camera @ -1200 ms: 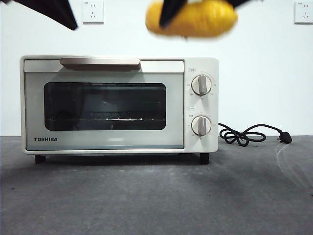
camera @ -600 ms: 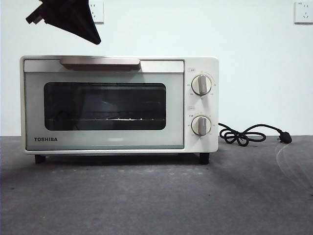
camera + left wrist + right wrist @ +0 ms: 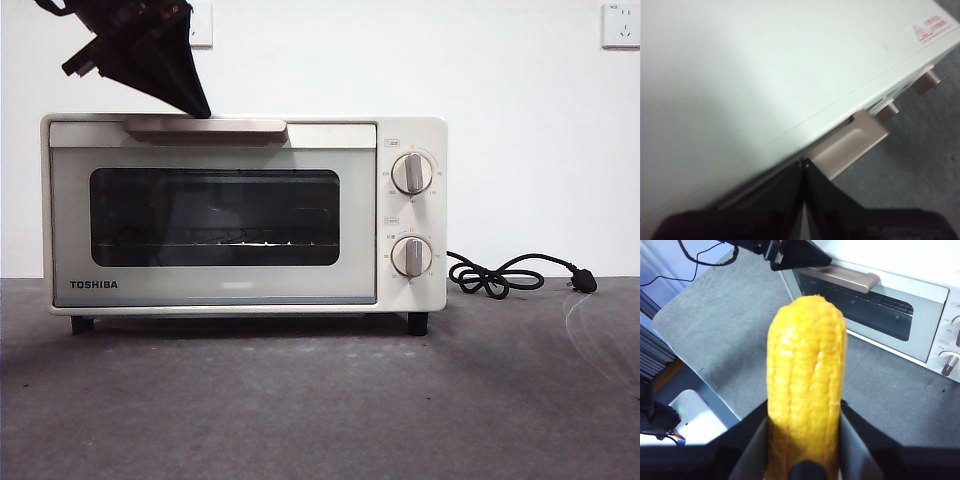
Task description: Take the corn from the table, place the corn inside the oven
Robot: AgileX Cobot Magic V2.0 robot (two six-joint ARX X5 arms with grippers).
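Observation:
The cream-white TOSHIBA oven [image 3: 240,215] stands on the dark grey table [image 3: 320,400] with its door closed. My left gripper [image 3: 200,110] comes down from the upper left, jaws shut together, tip touching the oven's bar handle [image 3: 205,126] at its top edge; the left wrist view shows the same handle [image 3: 847,145] just past the gripper's tip [image 3: 802,162]. My right gripper [image 3: 805,440] is shut on the yellow corn [image 3: 806,385], held high above the table, out of the front view. The oven [image 3: 880,295] lies ahead of the corn.
Two round knobs [image 3: 412,173] sit on the oven's right panel. A black cord with plug [image 3: 515,273] lies coiled on the table to the oven's right. Wall sockets [image 3: 620,22] are on the white wall behind.
The corn and its gripper rose out of the front view's top edge. The left gripper came down and rightward until its tip reached the oven's handle.

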